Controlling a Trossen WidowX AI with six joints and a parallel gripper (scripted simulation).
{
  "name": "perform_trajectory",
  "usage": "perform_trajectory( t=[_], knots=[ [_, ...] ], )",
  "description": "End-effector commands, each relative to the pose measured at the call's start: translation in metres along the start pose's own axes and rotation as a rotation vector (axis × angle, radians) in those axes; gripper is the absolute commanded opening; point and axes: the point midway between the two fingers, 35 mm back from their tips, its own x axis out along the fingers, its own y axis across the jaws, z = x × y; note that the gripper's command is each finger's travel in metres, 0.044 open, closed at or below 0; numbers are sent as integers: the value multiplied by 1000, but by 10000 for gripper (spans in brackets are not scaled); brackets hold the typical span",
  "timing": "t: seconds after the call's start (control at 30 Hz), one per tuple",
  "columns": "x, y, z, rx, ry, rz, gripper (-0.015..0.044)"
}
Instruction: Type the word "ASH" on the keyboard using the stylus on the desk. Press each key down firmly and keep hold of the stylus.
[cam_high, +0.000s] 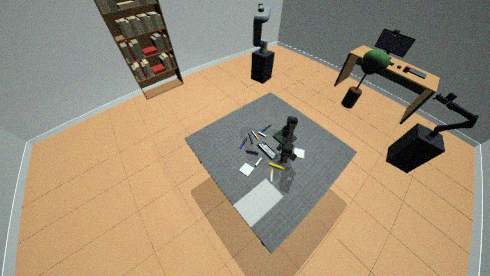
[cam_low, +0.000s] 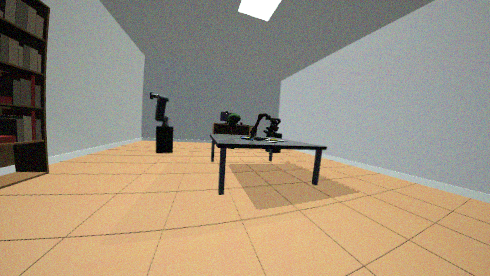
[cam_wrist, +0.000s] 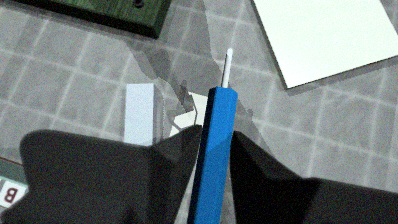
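Gripper (cam_wrist: 216, 145) state: the black parallel-jaw unit is closed on the blue hexagonal stylus (cam_wrist: 216, 150), with both dark fingers pressed against opposite faces of the stylus body. The stylus runs up the middle of the wrist view, tilted slightly to the right, and ends in a thin white tip (cam_wrist: 227, 67) that stands clear of the fingers above the grey tiled desk surface (cam_wrist: 65, 75).

Items near the tip, wrist view:
- A pale blue rectangular block (cam_wrist: 139, 112) lies left of the stylus, apart from it.
- A large white sheet (cam_wrist: 325, 35) occupies the upper right corner.
- The corner of a dark green plate (cam_wrist: 100, 12) shows at the upper left edge.
- A small part of the keyboard (cam_wrist: 10, 187) shows at the lower left edge, with a letter B legible on one pale key.

Top view: the dark arm (cam_high: 288, 137) stands near the centre of the grey desk (cam_high: 220, 145). The keyboard (cam_high: 266, 149) lies just left of the arm, among scattered pens, with a yellow pen (cam_high: 276, 166) just below it. A larger pale sheet (cam_high: 258, 202) lies near the front of the desk.

Exterior view: the arm (cam_low: 265, 125) is bent low over the desk top (cam_low: 270, 145). Stylus detail cannot be resolved at this range.
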Motion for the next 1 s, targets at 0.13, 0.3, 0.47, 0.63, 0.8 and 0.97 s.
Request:
perform_trajectory(
  t=[0.13, 0.3, 0.47, 0.63, 0.8, 0.97],
  knots=[
    [-8, 1, 4, 4, 11, 1, 0],
    [-8, 26, -1, 147, 122, 106, 0],
    [-11, 55, -6, 320, 269, 208, 0],
    [-16, 83, -10, 497, 435, 288, 0],
    [-25, 111, -12, 675, 617, 344, 0],
    [-36, 135, -10, 848, 809, 375, 0]
  ],
)
